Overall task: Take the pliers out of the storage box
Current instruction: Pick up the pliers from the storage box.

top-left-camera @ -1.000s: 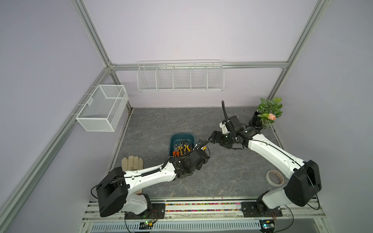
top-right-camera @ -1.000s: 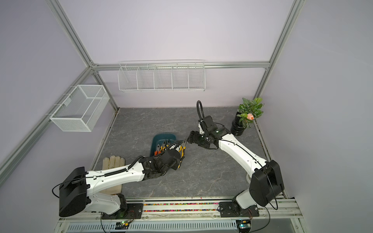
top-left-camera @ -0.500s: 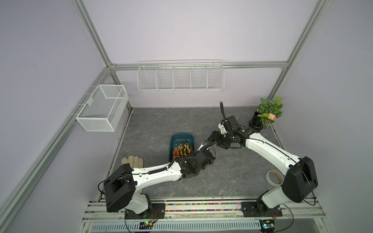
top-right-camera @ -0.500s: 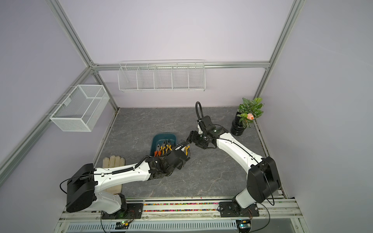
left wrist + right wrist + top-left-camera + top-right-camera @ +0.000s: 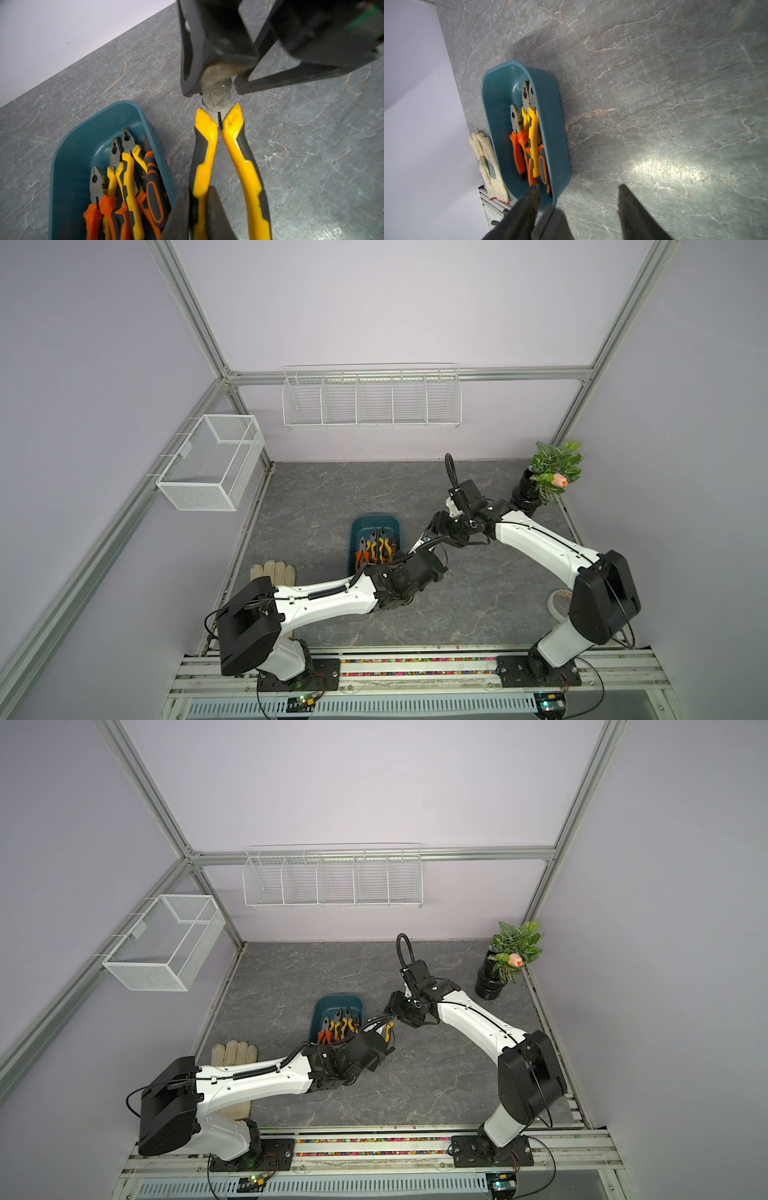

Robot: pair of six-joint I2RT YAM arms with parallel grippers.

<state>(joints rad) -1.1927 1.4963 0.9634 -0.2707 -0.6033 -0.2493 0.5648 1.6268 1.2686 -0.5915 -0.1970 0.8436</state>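
Note:
The dark teal storage box [image 5: 355, 531] [image 5: 320, 1011] [image 5: 62, 155] [image 5: 550, 104] lies on the grey table with several orange- and yellow-handled pliers [image 5: 376, 549] [image 5: 128, 176] [image 5: 529, 135] inside. My left gripper [image 5: 197, 191] [image 5: 409, 562] is shut on one handle of a yellow-and-black pair of pliers [image 5: 207, 145] [image 5: 388, 1029], held in the air just right of the box. My right gripper [image 5: 213, 91] [image 5: 578, 187] [image 5: 432, 531] is open, its fingers [image 5: 191, 62] straddling that pair's metal head, with a gap still showing on one side.
A cream work glove [image 5: 272, 572] [image 5: 485, 155] lies left of the box by the table edge. A potted plant [image 5: 536, 493] stands at the back right and a tape roll [image 5: 559, 603] at the front right. White wire baskets [image 5: 370, 400] [image 5: 212, 466] hang on the walls.
My right gripper has come down and left onto the held pliers' head, and its jaws have narrowed. My left arm has shifted slightly right with the pliers.

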